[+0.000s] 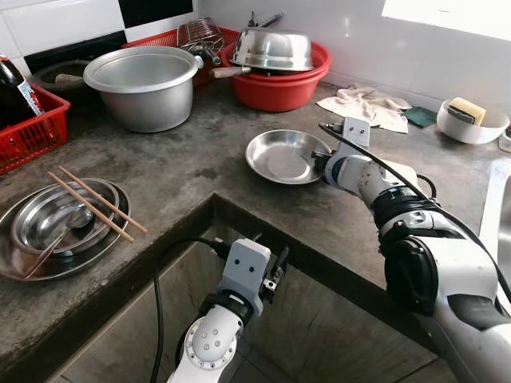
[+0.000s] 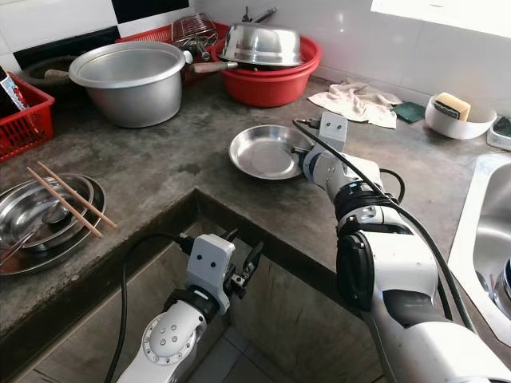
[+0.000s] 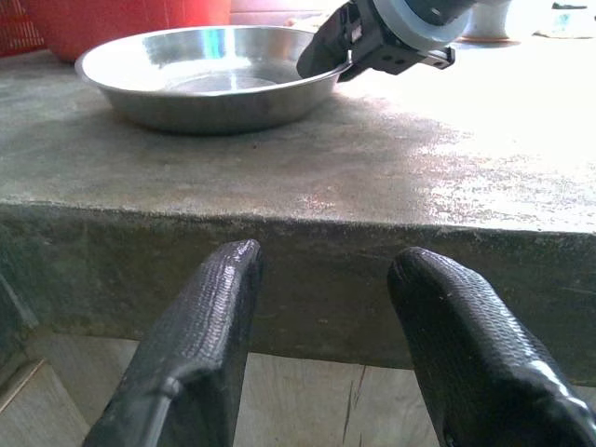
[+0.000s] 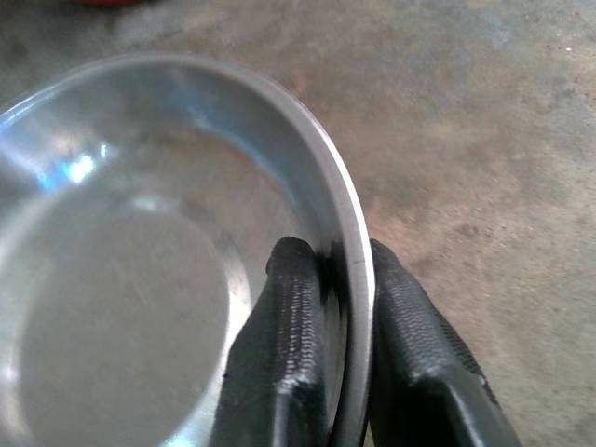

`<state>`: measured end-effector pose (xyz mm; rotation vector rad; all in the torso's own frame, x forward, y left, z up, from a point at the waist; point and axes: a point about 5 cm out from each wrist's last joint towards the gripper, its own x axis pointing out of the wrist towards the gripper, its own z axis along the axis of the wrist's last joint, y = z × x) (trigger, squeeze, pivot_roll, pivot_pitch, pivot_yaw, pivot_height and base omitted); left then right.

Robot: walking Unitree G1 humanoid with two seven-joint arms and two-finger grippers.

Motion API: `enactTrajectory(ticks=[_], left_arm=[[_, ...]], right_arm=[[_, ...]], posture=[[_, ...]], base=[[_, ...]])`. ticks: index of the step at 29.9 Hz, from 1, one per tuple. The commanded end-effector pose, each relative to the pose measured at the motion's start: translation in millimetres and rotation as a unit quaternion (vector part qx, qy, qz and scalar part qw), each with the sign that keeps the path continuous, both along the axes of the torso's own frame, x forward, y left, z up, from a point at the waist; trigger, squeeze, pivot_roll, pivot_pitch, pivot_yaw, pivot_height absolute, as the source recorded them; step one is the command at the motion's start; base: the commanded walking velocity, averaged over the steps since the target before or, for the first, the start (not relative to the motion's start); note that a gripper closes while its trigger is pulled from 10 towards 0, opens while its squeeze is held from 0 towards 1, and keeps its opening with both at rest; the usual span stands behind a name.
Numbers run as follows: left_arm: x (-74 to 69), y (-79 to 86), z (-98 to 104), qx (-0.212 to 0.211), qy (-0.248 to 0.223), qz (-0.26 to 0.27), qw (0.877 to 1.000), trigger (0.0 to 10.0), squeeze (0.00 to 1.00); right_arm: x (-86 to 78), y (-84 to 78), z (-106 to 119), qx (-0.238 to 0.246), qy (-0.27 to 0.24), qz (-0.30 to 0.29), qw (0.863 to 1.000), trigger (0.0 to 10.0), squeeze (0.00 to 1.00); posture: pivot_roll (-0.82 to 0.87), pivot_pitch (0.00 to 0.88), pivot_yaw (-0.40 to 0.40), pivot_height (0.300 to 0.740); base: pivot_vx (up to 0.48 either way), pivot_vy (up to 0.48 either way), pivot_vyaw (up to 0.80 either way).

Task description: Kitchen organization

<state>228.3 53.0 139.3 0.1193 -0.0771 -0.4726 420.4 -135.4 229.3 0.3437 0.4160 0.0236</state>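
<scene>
My right claw (image 4: pixel 340 279) pinches the near-right rim of the steel plate (image 1: pixel 279 155), one finger inside and one outside, so the shallow plate cannot slip. It sits mid-counter (image 1: pixel 192 159), right of the stacked plates (image 1: pixel 32 239). My left claw (image 1: pixel 275 271) hangs spread wide below the counter edge, empty.

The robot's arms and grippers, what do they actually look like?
Both arms have silver-white shells with black joints. The right arm carries a thin black cable along its top, and the left arm has a looping black cable and a round cap with small holes. Each wrist ends in a pale grey block. The left gripper and right gripper each have two long black, textured fingers.
</scene>
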Motion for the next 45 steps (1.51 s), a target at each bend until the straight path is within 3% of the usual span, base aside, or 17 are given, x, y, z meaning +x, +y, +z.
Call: enactTrajectory(ticks=[1, 5, 7, 10, 11, 17, 21, 22, 24, 25, 26, 28, 29, 31, 34, 38, 45], left_arm=[[1.9, 0.5, 1.3, 0.005, -0.006, 0.005, 1.000, 10.0, 0.00], [3.5, 1.2, 2.0, 0.005, -0.008, 0.007, 1.000, 10.0, 0.00], [4.4, 2.1, 2.5, 0.006, -0.009, 0.009, 1.000, 10.0, 0.00], [5.1, 3.1, 2.8, 0.007, -0.011, 0.011, 1.000, 10.0, 0.00], [6.1, 4.8, 3.0, 0.008, -0.012, 0.013, 1.000, 10.0, 0.00], [10.1, 10.8, 9.8, -0.003, -0.030, 0.038, 0.999, 10.0, 0.00], [15.8, 15.8, 13.0, -0.022, -0.024, 0.050, 0.998, 10.0, 0.00], [17.3, 17.6, 14.1, -0.030, -0.020, 0.055, 0.998, 10.0, 0.00], [17.8, 18.3, 14.7, -0.033, -0.020, 0.057, 0.998, 10.0, 0.00], [18.9, 20.0, 18.0, -0.039, -0.023, 0.062, 0.997, 10.0, 0.00], [19.6, 20.9, 19.7, -0.043, -0.025, 0.064, 0.997, 10.0, 0.00], [19.6, 20.9, 19.7, -0.043, -0.025, 0.064, 0.997, 10.0, 0.00], [20.5, 21.9, 22.6, -0.047, -0.028, 0.066, 0.996, 10.0, 0.00], [21.3, 22.4, 24.9, -0.050, -0.032, 0.066, 0.996, 10.0, 0.00], [22.2, 22.8, 27.1, -0.052, -0.035, 0.065, 0.996, 10.0, 0.00], [25.8, 23.1, 32.2, -0.055, -0.042, 0.060, 0.996, 10.0, 0.00], [27.8, 21.6, 32.2, -0.044, -0.047, 0.048, 0.997, 10.0, 0.00]], right_arm=[[-3.3, 3.1, -16.3, 0.017, 0.038, -0.008, 0.999, 0.0, 0.00], [-0.2, -2.2, -7.3, 0.071, 0.010, -0.040, 0.997, 0.0, 0.00], [3.7, -12.6, 9.9, 0.121, -0.063, -0.076, 0.988, 0.0, 0.00], [3.7, -16.4, 19.4, 0.142, -0.108, -0.080, 0.981, 0.0, 0.00], [1.0, -18.8, 25.7, 0.147, -0.143, -0.079, 0.976, 0.0, 0.00], [-11.7, -20.9, 31.3, 0.126, -0.202, -0.074, 0.968, 0.0, 0.00], [-40.0, -19.4, 40.3, 0.024, -0.309, -0.073, 0.948, 0.0, 0.00], [-55.2, -18.0, 43.7, -0.037, -0.354, -0.075, 0.932, 0.0, 0.00], [-61.2, -17.4, 44.3, -0.060, -0.368, -0.076, 0.925, 0.0, 0.00], [-76.3, -18.4, 45.3, -0.099, -0.395, -0.080, 0.910, 0.0, 0.00], [-81.8, -19.2, 45.1, -0.121, -0.403, -0.079, 0.904, 0.0, 0.00], [-81.8, -19.2, 45.1, -0.121, -0.403, -0.079, 0.904, 0.0, 0.00], [-90.5, -20.6, 43.3, -0.149, -0.410, -0.078, 0.896, 0.0, 0.00], [-96.4, -22.7, 40.1, -0.161, -0.410, -0.081, 0.894, 0.0, 0.00], [-102.9, -24.4, 36.8, -0.167, -0.407, -0.084, 0.894, 0.0, 0.00], [-123.0, -21.7, 24.1, -0.194, -0.399, -0.070, 0.894, 0.0, 0.00], [-129.8, -19.7, 18.4, -0.208, -0.392, -0.066, 0.894, 0.0, 0.00]], posture=[[0.07, 0.080, -0.084, 0.740], [0.07, 0.075, -0.084, 0.740], [0.07, 0.072, -0.081, 0.740], [0.07, 0.069, -0.077, 0.740], [0.07, 0.067, -0.069, 0.740], [0.07, 0.061, -0.059, 0.740], [0.06, 0.053, -0.043, 0.740], [0.06, 0.050, -0.039, 0.740], [0.06, 0.050, -0.039, 0.740], [0.06, 0.050, -0.037, 0.740], [0.05, 0.049, -0.034, 0.740], [0.05, 0.049, -0.034, 0.740], [0.05, 0.049, -0.034, 0.740], [0.05, 0.042, -0.028, 0.740], [0.05, 0.041, -0.028, 0.740], [0.03, 0.031, -0.014, 0.740], [0.03, 0.018, -0.002, 0.740]], base=[[0.000, 0.000, 0.00], [0.000, 0.000, 0.00], [0.000, 0.000, 0.00], [0.000, 0.000, 0.00], [0.000, 0.000, 0.00], [0.000, 0.000, 0.00], [0.000, 0.000, 0.00], [0.000, 0.000, 0.00], [0.000, 0.000, 0.00], [0.000, 0.000, 0.00], [0.000, 0.000, 0.00], [0.000, 0.000, 0.00], [0.000, 0.000, 0.00], [0.000, 0.000, 0.00], [0.000, 0.000, -0.39], [0.000, 0.119, -0.78], [0.000, 0.198, -0.77]])
